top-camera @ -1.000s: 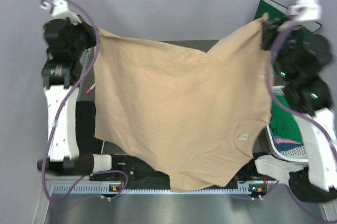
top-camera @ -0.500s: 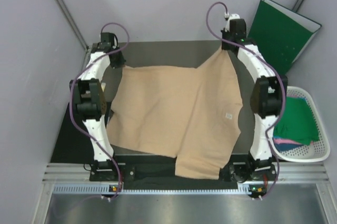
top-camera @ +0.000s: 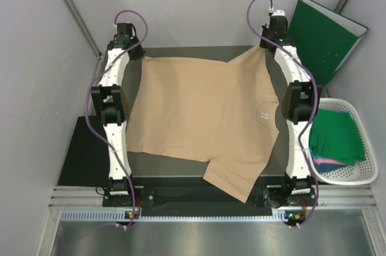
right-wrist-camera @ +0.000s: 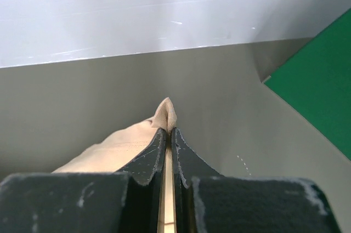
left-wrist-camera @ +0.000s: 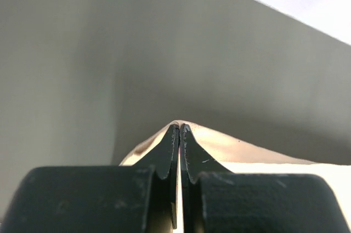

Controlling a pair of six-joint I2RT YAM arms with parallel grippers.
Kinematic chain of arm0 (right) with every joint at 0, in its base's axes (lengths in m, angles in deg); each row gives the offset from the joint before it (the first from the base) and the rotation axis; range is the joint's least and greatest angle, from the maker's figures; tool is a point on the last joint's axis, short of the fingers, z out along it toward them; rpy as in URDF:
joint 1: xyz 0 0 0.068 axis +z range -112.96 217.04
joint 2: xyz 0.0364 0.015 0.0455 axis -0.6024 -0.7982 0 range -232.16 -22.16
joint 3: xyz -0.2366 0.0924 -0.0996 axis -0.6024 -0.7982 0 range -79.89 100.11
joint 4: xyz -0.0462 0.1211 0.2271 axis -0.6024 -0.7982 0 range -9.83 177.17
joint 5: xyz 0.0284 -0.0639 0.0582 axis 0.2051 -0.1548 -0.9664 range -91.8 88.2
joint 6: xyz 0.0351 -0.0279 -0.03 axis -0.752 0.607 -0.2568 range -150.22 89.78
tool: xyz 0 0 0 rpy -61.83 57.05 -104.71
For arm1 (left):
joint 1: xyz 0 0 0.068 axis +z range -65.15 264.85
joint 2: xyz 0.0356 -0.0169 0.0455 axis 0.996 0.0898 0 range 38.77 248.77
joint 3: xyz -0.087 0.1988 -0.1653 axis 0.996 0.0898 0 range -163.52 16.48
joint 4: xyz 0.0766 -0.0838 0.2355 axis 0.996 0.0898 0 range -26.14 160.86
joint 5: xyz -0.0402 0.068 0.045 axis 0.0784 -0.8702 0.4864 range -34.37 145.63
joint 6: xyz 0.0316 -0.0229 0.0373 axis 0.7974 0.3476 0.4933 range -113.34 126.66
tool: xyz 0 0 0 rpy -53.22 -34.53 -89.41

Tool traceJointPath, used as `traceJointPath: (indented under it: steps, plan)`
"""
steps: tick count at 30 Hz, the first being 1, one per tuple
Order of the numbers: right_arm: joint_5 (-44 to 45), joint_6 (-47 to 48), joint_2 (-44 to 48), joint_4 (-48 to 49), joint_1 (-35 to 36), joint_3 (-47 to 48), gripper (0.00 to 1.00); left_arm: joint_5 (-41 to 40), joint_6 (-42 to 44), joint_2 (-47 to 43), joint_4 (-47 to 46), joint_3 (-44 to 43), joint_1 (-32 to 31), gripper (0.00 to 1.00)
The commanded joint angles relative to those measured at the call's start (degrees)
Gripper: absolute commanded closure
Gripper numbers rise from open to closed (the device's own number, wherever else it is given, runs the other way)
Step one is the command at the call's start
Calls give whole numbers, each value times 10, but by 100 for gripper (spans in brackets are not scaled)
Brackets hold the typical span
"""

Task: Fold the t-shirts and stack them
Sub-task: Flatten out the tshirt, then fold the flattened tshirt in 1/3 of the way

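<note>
A large pale peach-beige t-shirt point(top-camera: 199, 111) lies spread partly on the table, its far edge held up, one sleeve hanging toward the near edge. My left gripper point(top-camera: 140, 58) is shut on its far left corner; the left wrist view shows cloth point(left-wrist-camera: 230, 145) pinched between the closed fingers point(left-wrist-camera: 179, 129). My right gripper point(top-camera: 265, 48) is shut on the far right corner; the right wrist view shows a cloth tip point(right-wrist-camera: 166, 113) sticking out past the closed fingers point(right-wrist-camera: 168, 132). Both arms are stretched far out. Dark green and pink shirts point(top-camera: 338, 138) lie in a basket.
A white basket point(top-camera: 367, 174) stands at the right of the table. A stiff green folder point(top-camera: 322, 36) leans against the back right wall, also seen in the right wrist view point(right-wrist-camera: 323, 85). Grey walls close in at the left and back.
Both arms have lowered the shirt from held up in the air and carried it away to the far side; it now lies partly on the table, its far edge still held up.
</note>
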Motion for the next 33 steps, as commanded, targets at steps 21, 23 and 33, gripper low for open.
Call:
traceJointPath:
  steps: [21, 23, 33]
  plan:
    - [38, -35, 343, -59, 62, -288, 100, 20, 1, -163, 80, 144, 44, 100]
    - [41, -45, 372, -78, 66, -336, 100, 28, 2, -173, 81, 178, 44, 100]
    - [22, -117, 481, -132, 84, -501, 100, 28, 1, -203, 124, 269, 44, 100]
